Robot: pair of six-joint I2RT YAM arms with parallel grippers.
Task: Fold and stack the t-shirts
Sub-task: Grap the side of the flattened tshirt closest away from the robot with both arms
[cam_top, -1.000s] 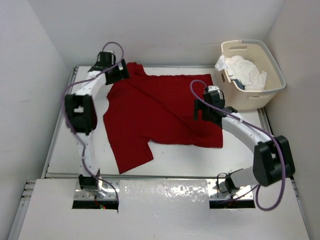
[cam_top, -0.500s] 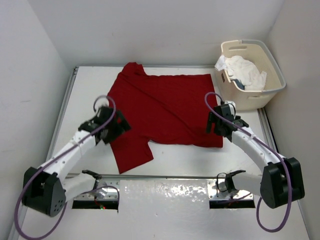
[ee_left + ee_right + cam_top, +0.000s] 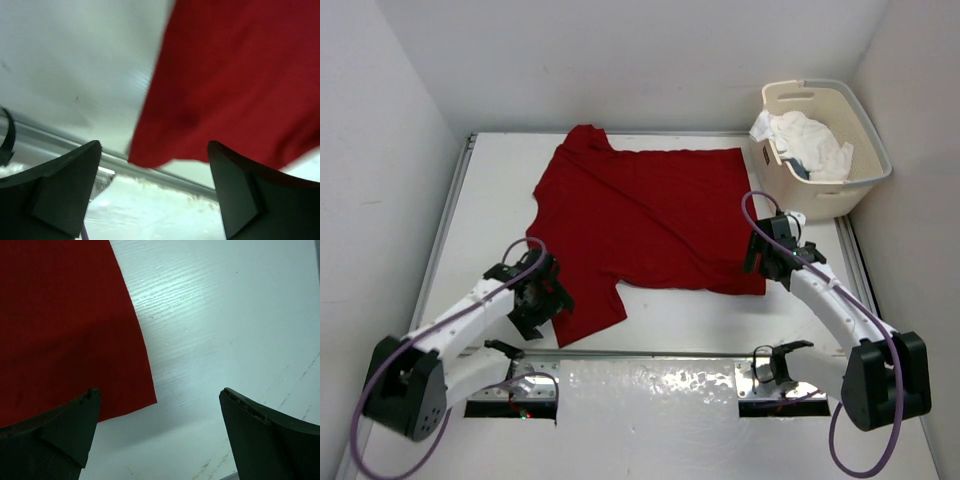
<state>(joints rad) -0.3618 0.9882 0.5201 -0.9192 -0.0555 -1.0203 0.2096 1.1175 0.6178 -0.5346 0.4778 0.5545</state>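
A deep red t-shirt (image 3: pixel 645 215) lies spread flat on the white table (image 3: pixel 495 215). My left gripper (image 3: pixel 550 300) hovers open at the near left sleeve. In the left wrist view that sleeve's red corner (image 3: pixel 220 85) shows just beyond the spread fingers (image 3: pixel 65 190), and nothing sits between them. My right gripper (image 3: pixel 763 262) is open over the shirt's near right corner. The right wrist view shows that corner (image 3: pixel 65 330) beside the left finger (image 3: pixel 55 435), reaching about halfway between the jaws. A white t-shirt (image 3: pixel 812 142) is bunched in the basket, a dark blue scrap (image 3: pixel 798 169) beside it.
The cream laundry basket (image 3: pixel 820 92) stands at the far right corner, just beyond the right arm. A metal rail (image 3: pixel 650 352) runs along the table's near edge, close to the left gripper. Grey walls enclose the table on the left, back and right.
The left arm has swung from the shirt's far left corner down to its near left sleeve. The right gripper has drawn back from the shirt's middle right to its near right corner.
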